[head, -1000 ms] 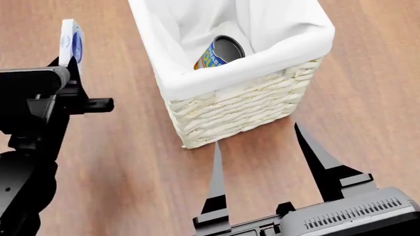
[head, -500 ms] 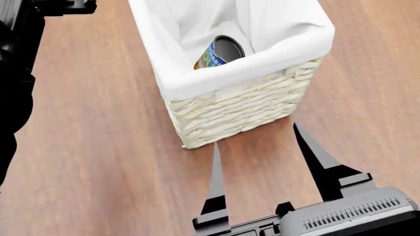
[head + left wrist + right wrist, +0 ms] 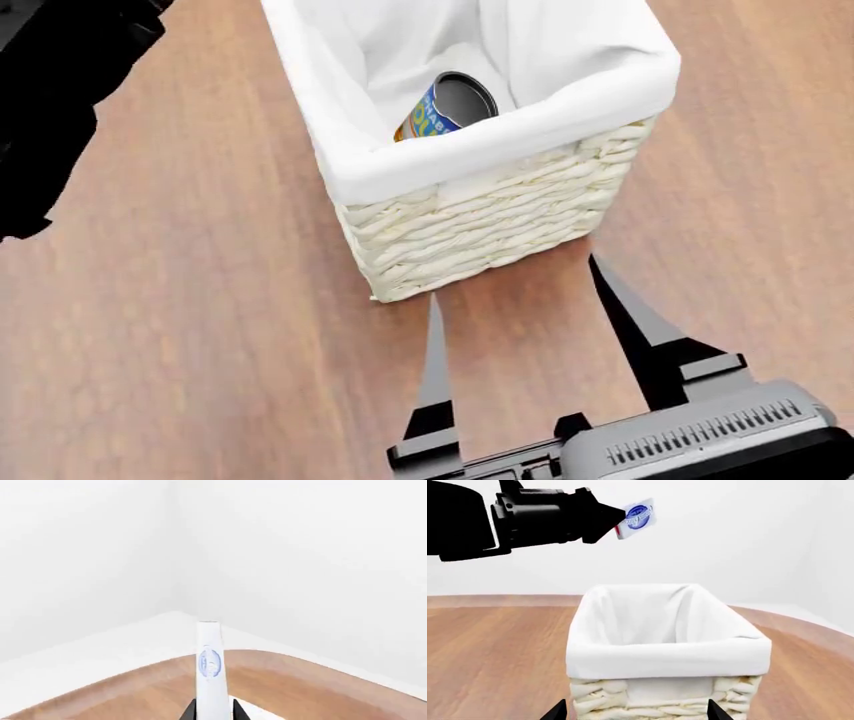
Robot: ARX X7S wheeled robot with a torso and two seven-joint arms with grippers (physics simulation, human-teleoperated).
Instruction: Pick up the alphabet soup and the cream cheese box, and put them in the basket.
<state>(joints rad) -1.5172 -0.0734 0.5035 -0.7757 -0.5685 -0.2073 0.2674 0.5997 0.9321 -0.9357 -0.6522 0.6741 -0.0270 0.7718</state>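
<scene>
Soup (image 3: 441, 108) already lies in basket (image 3: 481, 225). Left gripper (image 3: 602, 521) clamps box (image 3: 636, 518) high above basket's rim, not yet dropped. Right gripper (image 3: 635, 711) spread apart, empty.

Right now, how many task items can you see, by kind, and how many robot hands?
Cans: 1, the alphabet soup, lying inside the basket.
Boxes: 1, the cream cheese box, held in the left hand above the basket.
Baskets: 1, the basket.
Robot hands: 2, the left one and the right hand, open and empty.
Total: 5.
</scene>
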